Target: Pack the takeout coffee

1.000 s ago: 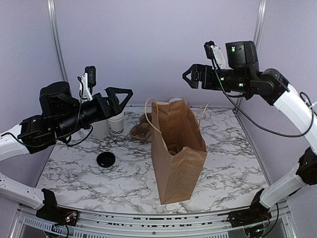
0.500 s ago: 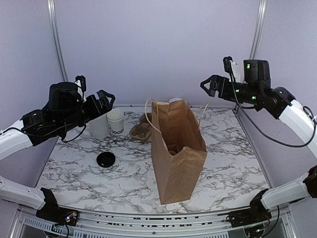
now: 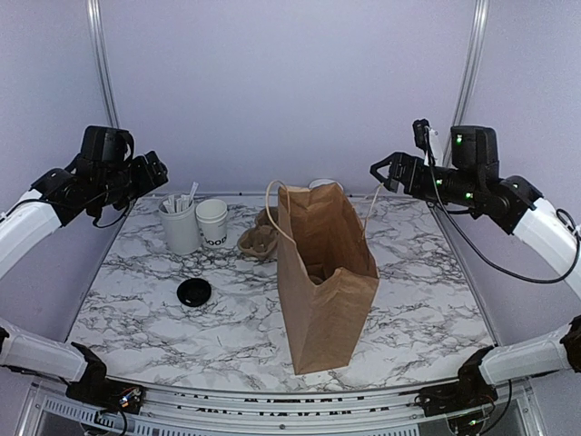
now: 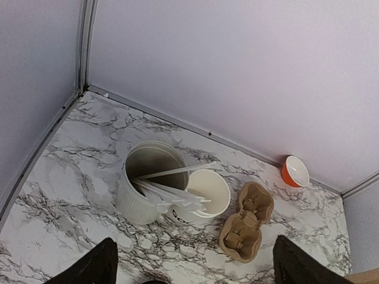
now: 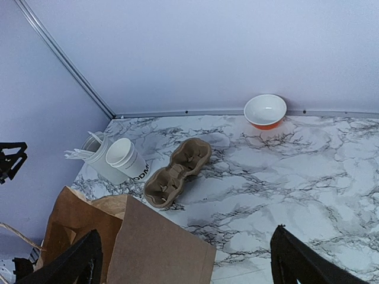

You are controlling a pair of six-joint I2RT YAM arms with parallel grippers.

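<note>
The takeout coffee cup [image 3: 212,221] is a small white paper cup with dark lettering; it stands open at the back left. It also shows in the left wrist view [image 4: 204,195] and the right wrist view [image 5: 125,158]. Its black lid [image 3: 193,292] lies apart on the table, nearer the front. An open brown paper bag [image 3: 322,272] stands upright mid-table. My left gripper [image 3: 150,173] is open and empty, high up and left of the cup; its fingertips [image 4: 89,269] are well clear of the cup. My right gripper [image 3: 388,171] is open and empty, high at the back right.
A white canister with sticks [image 3: 179,225] touches the cup's left side. A brown pulp cup tray [image 3: 259,238] lies between the cup and the bag. An orange bowl [image 5: 265,110] sits against the back wall. Walls close in the left, back and right.
My left gripper has drawn back to the left and down, away from the cup and canister. My right gripper has moved right, away from above the bag. The objects have not moved.
</note>
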